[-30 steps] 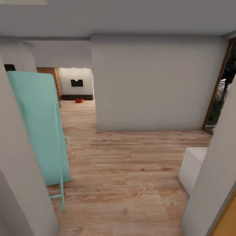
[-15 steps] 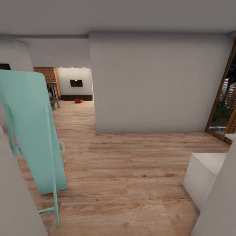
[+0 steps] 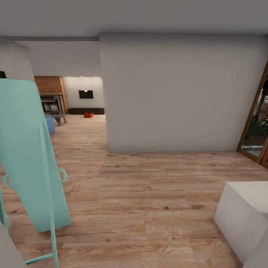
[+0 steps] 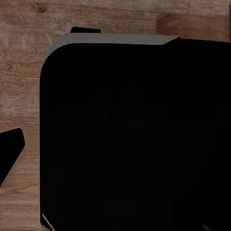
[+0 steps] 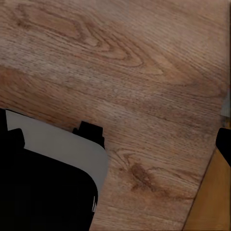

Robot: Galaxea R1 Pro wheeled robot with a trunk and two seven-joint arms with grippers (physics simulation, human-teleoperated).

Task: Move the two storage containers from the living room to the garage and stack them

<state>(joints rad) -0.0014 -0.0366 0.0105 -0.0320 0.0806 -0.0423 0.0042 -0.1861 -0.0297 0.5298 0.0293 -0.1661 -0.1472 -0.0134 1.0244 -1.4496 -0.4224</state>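
One orange-red storage container (image 3: 88,115) sits far off on the living room's wood-plank floor, in front of the low dark console (image 3: 86,111) and under the black TV (image 3: 86,94). The brick fireplace (image 3: 49,95) stands to its left. In the right wrist view my right gripper (image 5: 115,139) hangs over plank floor, dark fingertips at both edges with nothing between them. The left wrist view has one dark fingertip (image 4: 10,156) beside my black base (image 4: 134,134); the other is lost against it.
A tall teal folded board on a frame (image 3: 31,156) leans close at my left. A pale wall block (image 3: 178,93) fills the middle, with the passage to its left. A white box (image 3: 243,214) stands at lower right, and a wood-framed glass door (image 3: 257,126) at far right.
The whole view has advanced through the doorway, and the pale walls at both sides have slid out of frame. The fireplace and a blue object now show. Nothing in the rooms has moved.
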